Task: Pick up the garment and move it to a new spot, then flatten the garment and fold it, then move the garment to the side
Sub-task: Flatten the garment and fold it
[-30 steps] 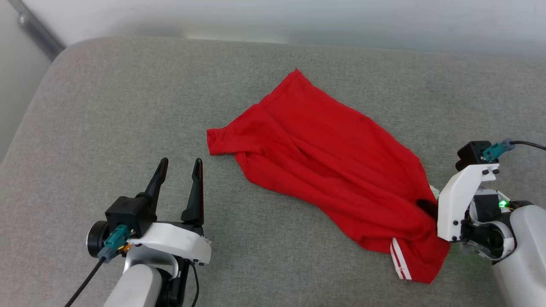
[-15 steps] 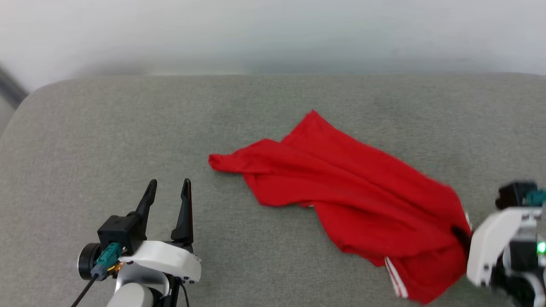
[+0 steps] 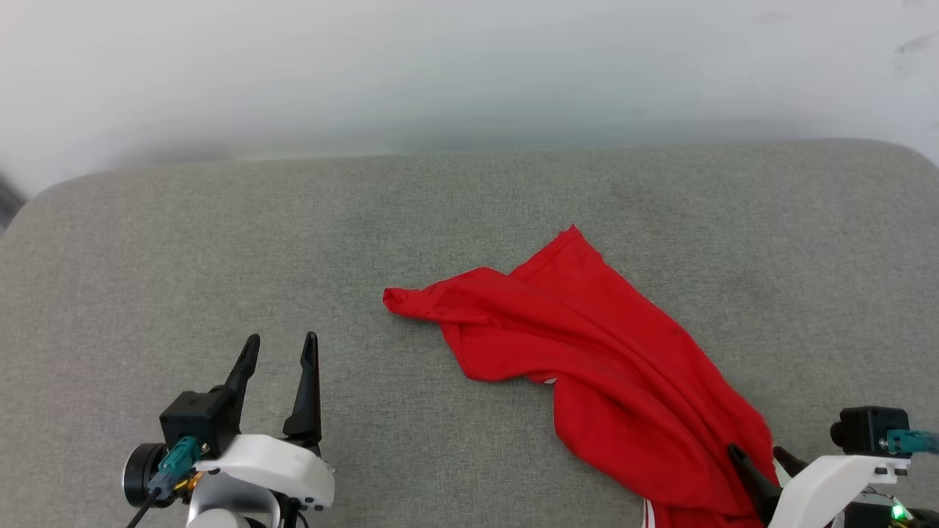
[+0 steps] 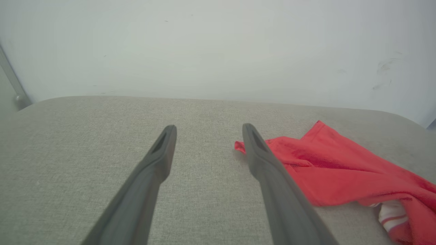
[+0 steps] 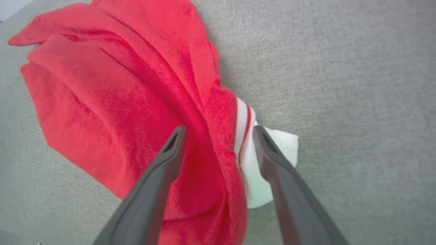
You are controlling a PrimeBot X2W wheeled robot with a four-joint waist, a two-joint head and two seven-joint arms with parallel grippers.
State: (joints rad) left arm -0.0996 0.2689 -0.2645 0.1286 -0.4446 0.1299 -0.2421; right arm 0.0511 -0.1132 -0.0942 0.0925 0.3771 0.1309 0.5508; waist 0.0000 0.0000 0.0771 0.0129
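Released since a second earlier, the right claw (image 3: 755, 453) straddled one end of the garment (image 3: 609, 367) at lower right on the grey cushion (image 3: 220, 242). Cloth ran diagonally from frame centre toward that claw; the left claw (image 3: 282, 337), spread and empty, sat well apart, lower left.

No text or number can be read on the garment (image 3: 623, 367).

Big grey woven-fabric cushion (image 3: 220, 242) w/ rounded far corners, runs left to right. Plain pale wall (image 3: 440, 59) right behind it, a few dark scuffs (image 4: 385, 64) on the far right. Grey metal rail (image 4: 12, 81) slanting at far left. Light's soft n even.
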